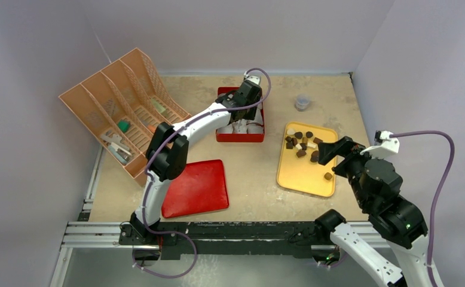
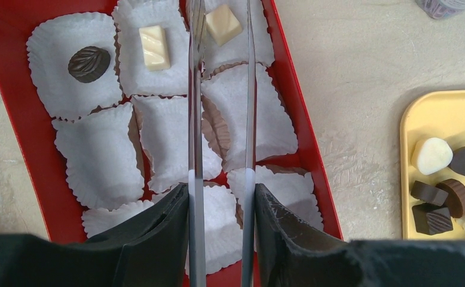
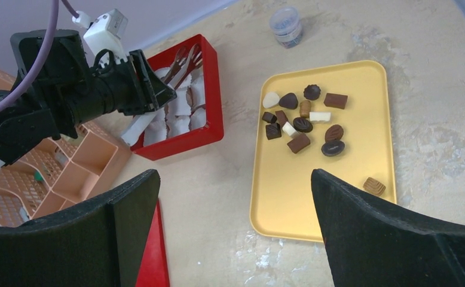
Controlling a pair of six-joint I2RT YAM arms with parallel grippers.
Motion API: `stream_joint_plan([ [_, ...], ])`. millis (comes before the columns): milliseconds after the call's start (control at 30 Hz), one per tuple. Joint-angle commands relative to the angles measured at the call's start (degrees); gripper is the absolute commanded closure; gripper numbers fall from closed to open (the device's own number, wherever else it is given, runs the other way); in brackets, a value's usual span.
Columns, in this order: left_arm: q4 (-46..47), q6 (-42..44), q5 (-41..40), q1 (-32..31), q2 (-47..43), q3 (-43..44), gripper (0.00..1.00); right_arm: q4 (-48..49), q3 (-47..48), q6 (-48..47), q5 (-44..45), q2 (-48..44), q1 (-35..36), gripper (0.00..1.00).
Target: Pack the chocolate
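Note:
Several chocolate pieces (image 1: 302, 143) lie on the yellow tray (image 1: 296, 179), clustered at its far end (image 3: 305, 119); one tan piece (image 3: 374, 186) sits apart. The red box (image 2: 302, 119) holds white paper cups. Three cups are filled: a dark piece (image 2: 89, 63), a white bar (image 2: 155, 47) and a white square (image 2: 223, 24). My left gripper (image 2: 221, 188) hangs over the box, shut on metal tongs (image 2: 195, 119). The white square lies between the tong blades; whether they pinch it is unclear. My right gripper (image 3: 236, 179) hovers open and empty over the tray's right edge.
A red lid (image 1: 195, 187) lies flat near the left arm's base. An orange mesh file organiser (image 1: 119, 107) stands at the far left. A small grey jar (image 1: 302, 102) sits behind the tray. Purple walls close in the table.

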Motion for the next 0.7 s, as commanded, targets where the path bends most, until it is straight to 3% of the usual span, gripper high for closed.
stream_joint_plan([
  [0,2.54,0.68,-0.76,0.45,-4.3,1.64,0.61,0.46,0.75,0.83,0.78,-0.24,-0.27,0.02],
  [433,-1.09,-1.18,5.35,-0.04,-14.7,-2.46,0.62,0.55,0.48,1.04,0.59,-0.33,-0.26,0.02],
  [667,-5.13,0.17,5.33,-5.08,-17.99,-3.63,0.63,0.1,0.9,0.54,1.32,-0.33,-0.27,0.02],
])
